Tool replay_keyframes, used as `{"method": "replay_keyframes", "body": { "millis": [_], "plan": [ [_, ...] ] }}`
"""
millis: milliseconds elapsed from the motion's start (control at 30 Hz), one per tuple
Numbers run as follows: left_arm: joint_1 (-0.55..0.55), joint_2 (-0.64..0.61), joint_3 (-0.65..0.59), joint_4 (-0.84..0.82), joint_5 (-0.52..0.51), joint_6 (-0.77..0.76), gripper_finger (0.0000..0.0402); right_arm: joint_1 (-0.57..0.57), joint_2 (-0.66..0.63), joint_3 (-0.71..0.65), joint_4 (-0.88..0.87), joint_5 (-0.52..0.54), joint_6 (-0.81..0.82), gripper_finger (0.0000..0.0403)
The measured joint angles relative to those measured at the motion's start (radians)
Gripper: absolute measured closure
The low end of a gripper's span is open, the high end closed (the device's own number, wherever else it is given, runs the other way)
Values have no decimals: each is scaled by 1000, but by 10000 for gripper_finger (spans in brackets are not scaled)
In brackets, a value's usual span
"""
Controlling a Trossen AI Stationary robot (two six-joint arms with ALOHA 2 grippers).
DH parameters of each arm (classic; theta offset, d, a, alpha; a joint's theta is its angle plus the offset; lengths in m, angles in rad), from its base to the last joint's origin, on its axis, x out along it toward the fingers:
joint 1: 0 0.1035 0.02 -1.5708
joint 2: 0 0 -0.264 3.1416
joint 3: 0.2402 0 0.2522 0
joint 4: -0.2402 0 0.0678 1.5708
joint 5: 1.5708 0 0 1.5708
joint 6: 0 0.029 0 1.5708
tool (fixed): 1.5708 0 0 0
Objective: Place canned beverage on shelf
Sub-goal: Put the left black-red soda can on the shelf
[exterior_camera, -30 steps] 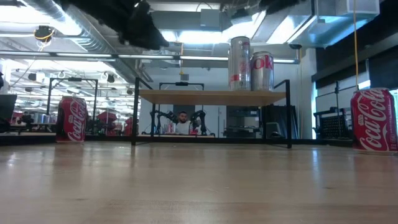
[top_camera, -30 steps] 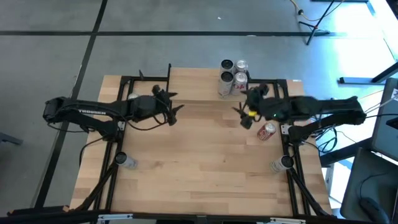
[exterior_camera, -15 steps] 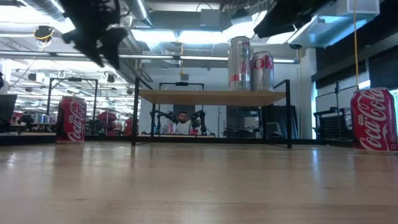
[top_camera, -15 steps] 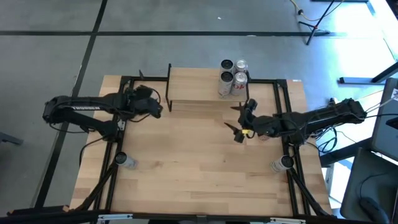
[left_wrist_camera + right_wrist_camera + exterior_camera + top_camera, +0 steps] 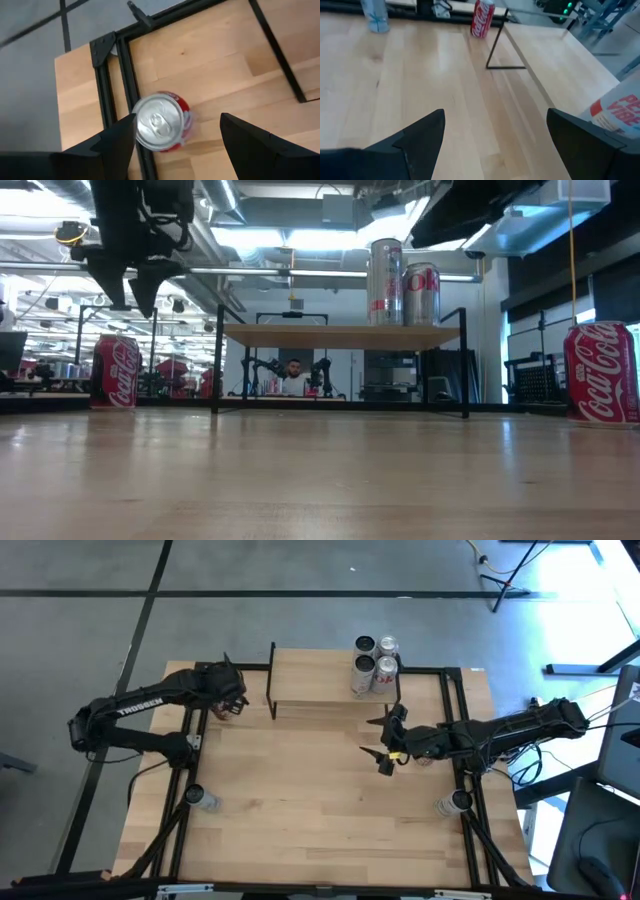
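Note:
A red cola can [image 5: 161,122] stands upright on the table at its far left, beside the shelf's left end; it also shows in the low view [image 5: 115,371]. My left gripper [image 5: 232,697] hangs open above it, fingers pointing down, one on either side of the can's silver top and clear of it. The shelf [image 5: 320,680] is a light-wood board on black legs and carries several cans [image 5: 374,662] at its right end. A second red can [image 5: 600,372] stands at the table's right. My right gripper [image 5: 383,743] is open and empty over the table, near-right of the shelf.
Black frame rails [image 5: 200,740] run along the table's left and right sides. Pale cans stand at the near left [image 5: 200,798] and near right [image 5: 452,803]. A white can [image 5: 615,112] on the shelf shows close by in the right wrist view. A person sits far behind the table [image 5: 293,376].
My left gripper has gone from the table's middle toward its far left edge, turned to point down, and now hangs over the red can. My right gripper has drawn back from the shelf's cans toward the near edge and then stayed.

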Motion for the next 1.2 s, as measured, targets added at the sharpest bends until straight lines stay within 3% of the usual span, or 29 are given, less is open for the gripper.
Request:
{"method": "replay_keyframes", "body": {
  "millis": [467, 733, 1200],
  "plan": [
    [235, 2, -61, 70, 191, 257, 132, 0, 24, 0, -28, -67, 59, 66],
    [304, 5, -131, 118, 218, 329, 132, -1, 27, 0, -72, -96, 109, 66],
    [318, 1, -171, 149, 215, 357, 132, -1, 27, 0, -73, -94, 106, 66]
  ]
}}
